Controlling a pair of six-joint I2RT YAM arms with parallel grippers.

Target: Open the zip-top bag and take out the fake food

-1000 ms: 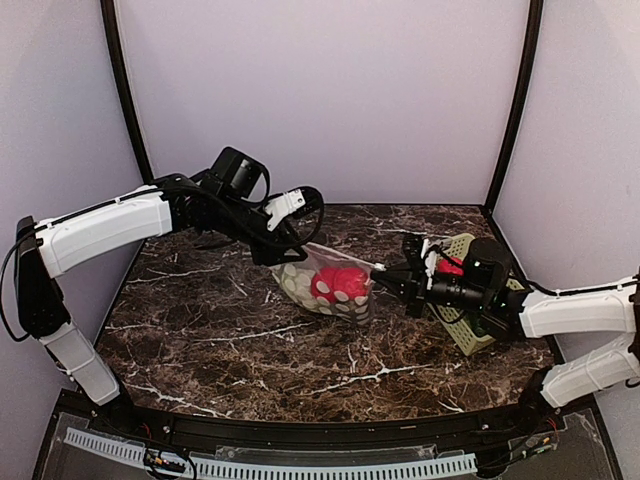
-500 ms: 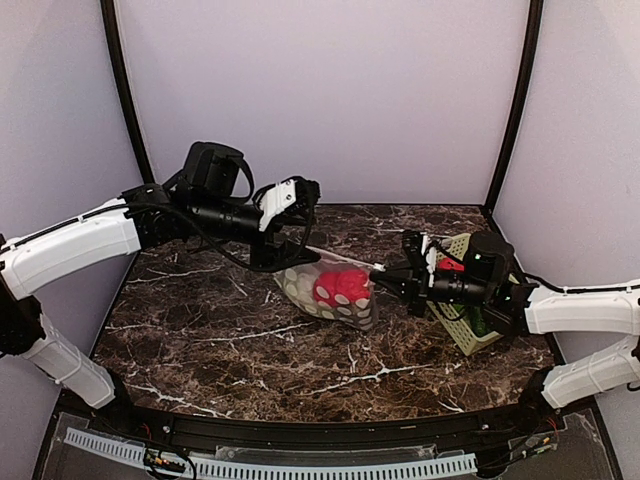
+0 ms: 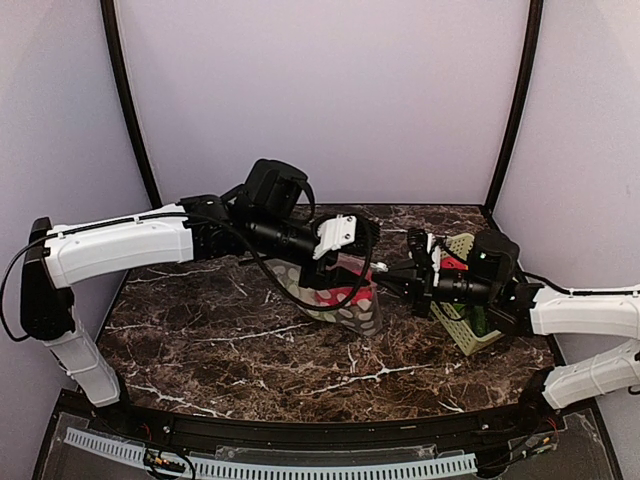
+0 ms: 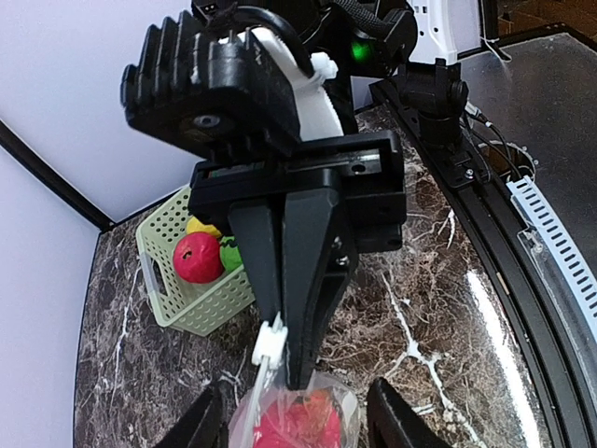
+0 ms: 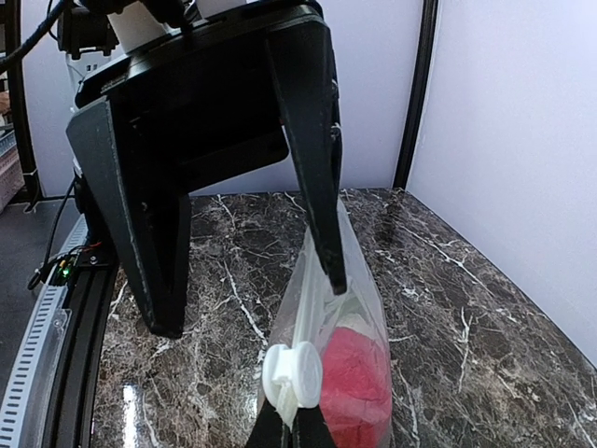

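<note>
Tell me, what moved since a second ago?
The left gripper swung right along the zip-top bag toward the right gripper and now straddles the bag's top, jaws open, holding nothing. The right gripper stayed shut on the bag's white slider. The bag, the red fake food inside and the basket hardly moved.

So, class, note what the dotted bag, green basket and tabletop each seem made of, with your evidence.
The zip-top bag: probably thin clear plastic film, glossy and creased; the red food shows through.
The basket: light-green moulded plastic, matte, with perforated lattice walls.
The tabletop: dark polished marble or marble-look laminate, with white veins and light reflections.
</note>
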